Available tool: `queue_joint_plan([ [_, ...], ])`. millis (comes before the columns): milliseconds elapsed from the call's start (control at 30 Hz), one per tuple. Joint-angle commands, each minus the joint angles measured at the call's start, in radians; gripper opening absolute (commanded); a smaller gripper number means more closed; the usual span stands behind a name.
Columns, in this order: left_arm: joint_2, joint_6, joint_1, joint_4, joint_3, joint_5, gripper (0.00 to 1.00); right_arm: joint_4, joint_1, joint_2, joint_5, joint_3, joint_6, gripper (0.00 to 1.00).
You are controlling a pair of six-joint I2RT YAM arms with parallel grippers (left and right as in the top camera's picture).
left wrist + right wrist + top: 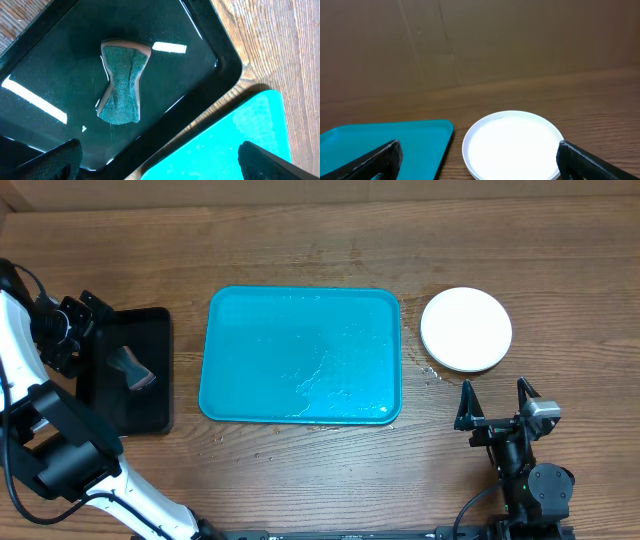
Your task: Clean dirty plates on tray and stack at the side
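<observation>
1. The tray (300, 355) is a teal-blue plastic rectangle with rounded corners and a raised rim, lying flat in the middle of the surface (330, 480); I see glossy wet streaks across its floor; the surface is brown wood grain, with a few droplets by the tray's right edge.
2. The white plate (466, 329) is round and smooth; it sits on the wood just beside the tray's right end, not touching it; I cannot tell whether anything lies under it.
3. The black tray (125, 370) on the left is smaller and shiny; a sponge (133, 368) lies in it.
4. Only the left wrist view shows me the sponge's rough green scouring face, pinched at the waist, with a tan layer at its edge; overhead it is a small greyish shape.
5. The right wrist view shows the plate's thin raised lip; it cuts off the plate's near edge and most of the tray.
6. The left gripper (159, 147) hangs over the black tray's corner, jaws spread wide, holding nothing; overhead I can hardly make its jaws out.
7. The right gripper (494, 385) sits on the near side of the plate, jaws wide and empty.
</observation>
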Motion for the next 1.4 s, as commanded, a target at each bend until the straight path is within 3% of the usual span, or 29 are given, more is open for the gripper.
queue_joint_plan([
  [0, -0.018, 0.008, -0.004, 0.001, 0.015, 0.0, 1.0, 0.004, 0.005, -0.009, 0.01, -0.01, -0.001, 1.0],
  [300, -0.018, 0.008, -0.004, 0.001, 0.015, 0.001, 1.0, 0.004, 0.005, -0.009, 0.01, -0.01, -0.001, 1.0],
  [400, -0.012, 0.016, -0.004, -0.004, 0.014, -0.07, 1.0, 0.004, 0.005, -0.009, 0.01, -0.01, 0.0, 1.0],
  [633, -0.074, 0.021, -0.001, -0.116, -0.009, -0.082, 1.0, 0.004, 0.005, -0.009, 0.01, -0.01, -0.001, 1.0],
  [933, -0.609, 0.203, -0.216, 0.217, -0.401, -0.084, 1.0, 0.004, 0.005, -0.009, 0.01, -0.01, -0.001, 1.0],
  [1100, -1.018, 0.353, -0.433, 0.449, -0.766, -0.143, 1.0, 0.004, 0.005, -0.009, 0.01, -0.01, -0.001, 1.0],
  [1367, -1.434, 0.368, -0.538, 0.454, -0.971, -0.156, 1.0, 0.005, 0.005, -0.009, 0.01, -0.01, -0.001, 1.0],
])
